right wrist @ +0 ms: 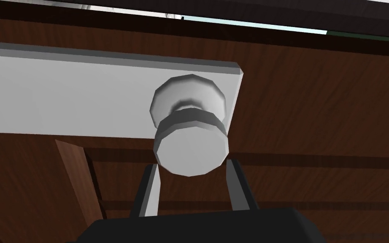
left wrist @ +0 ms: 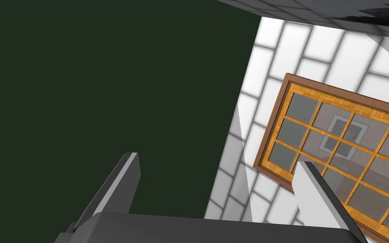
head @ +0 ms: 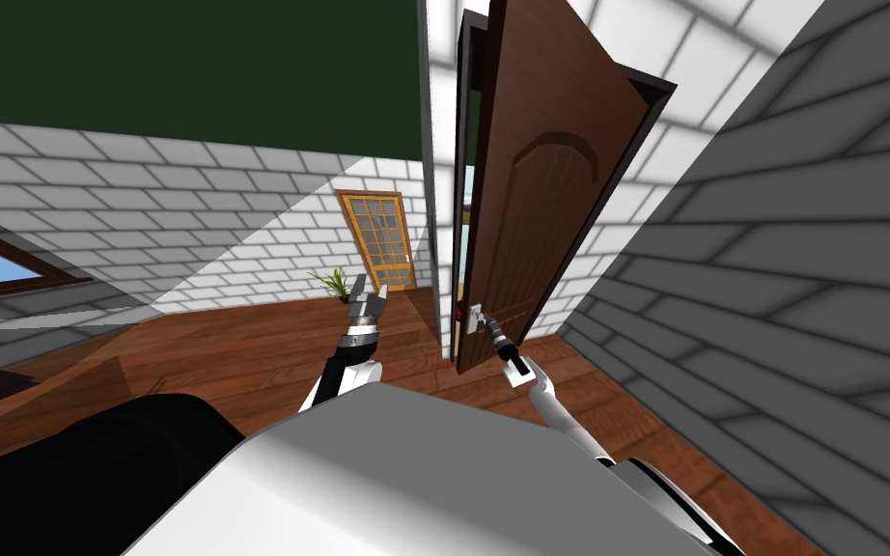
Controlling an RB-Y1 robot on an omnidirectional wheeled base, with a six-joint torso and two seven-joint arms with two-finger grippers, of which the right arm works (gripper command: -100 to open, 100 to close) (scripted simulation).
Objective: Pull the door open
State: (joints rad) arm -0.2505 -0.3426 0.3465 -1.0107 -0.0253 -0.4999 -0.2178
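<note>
I am recording the right arm (head: 542, 391) stretched forward and to the right of the torso. The right gripper (right wrist: 191, 166) is pressing its fingers (right wrist: 150, 190) against both sides of the knob (right wrist: 190, 145). The left arm (head: 351, 352) is standing raised ahead of the torso, with the left gripper (left wrist: 217, 160) pointing upward, fingers spread wide and holding nothing.

The left gripper (left wrist: 217, 159) holds its two light grey fingers (left wrist: 120, 185) well apart, one fingertip overlapping the lower corner of a glass-paned door that has an orange lattice of grey panes inside a brown outer frame. That door is set in a white brick wall (left wrist: 290, 46). Beside the door, past the wall's edge, spreads a flat dark green surface (left wrist: 105, 76), against which the other finger stands
</note>
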